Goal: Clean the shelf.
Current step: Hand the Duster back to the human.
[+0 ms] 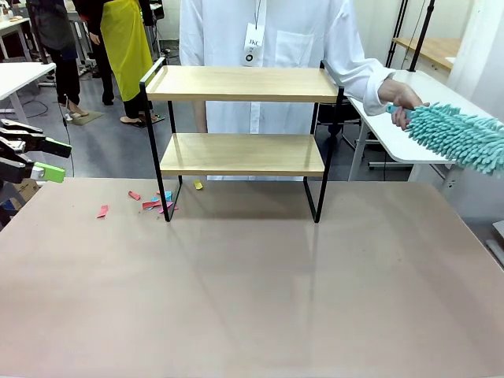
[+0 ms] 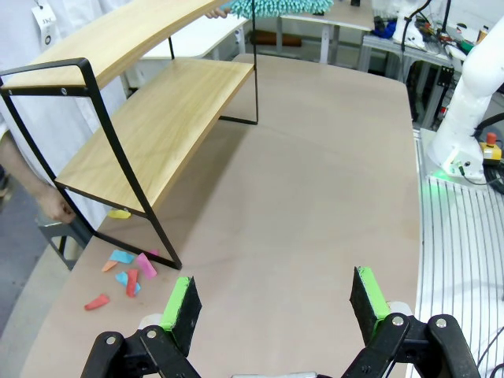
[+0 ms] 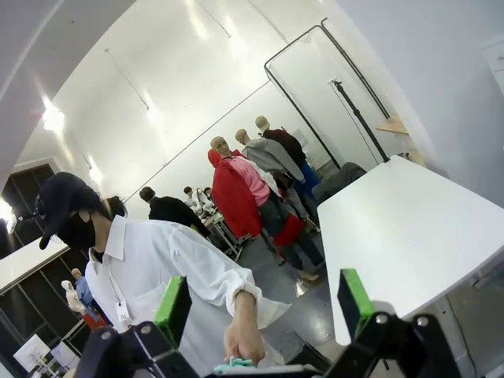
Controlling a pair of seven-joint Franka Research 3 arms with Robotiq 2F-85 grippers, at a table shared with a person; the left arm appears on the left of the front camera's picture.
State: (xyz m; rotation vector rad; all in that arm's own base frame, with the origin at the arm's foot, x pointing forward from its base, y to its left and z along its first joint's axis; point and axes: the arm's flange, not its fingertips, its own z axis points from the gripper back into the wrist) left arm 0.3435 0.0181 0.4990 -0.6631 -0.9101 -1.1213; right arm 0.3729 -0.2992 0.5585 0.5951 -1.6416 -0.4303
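The shelf [image 1: 240,153] stands at the table's far middle, two light wood boards in a black frame, both boards bare; the left wrist view has the shelf [image 2: 157,118] at upper left. A person in a white shirt stands behind it and holds a teal fluffy duster [image 1: 461,135] out to the right of the shelf, off the boards. Coloured paper scraps [image 1: 153,203] lie on the table by the shelf's left front leg, and these scraps [image 2: 126,274] lie just ahead of my left gripper. My left gripper [image 1: 51,160] [image 2: 276,303] hangs open at the left edge. My right gripper [image 3: 264,307] is open, pointing up at the person's hand [image 3: 240,342].
The brown table top [image 1: 252,283] is bare in front of the shelf. A white side table [image 1: 409,118] stands at the far right, under the duster. My right arm's base [image 2: 472,94] stands beyond the table's edge. Other people stand farther back.
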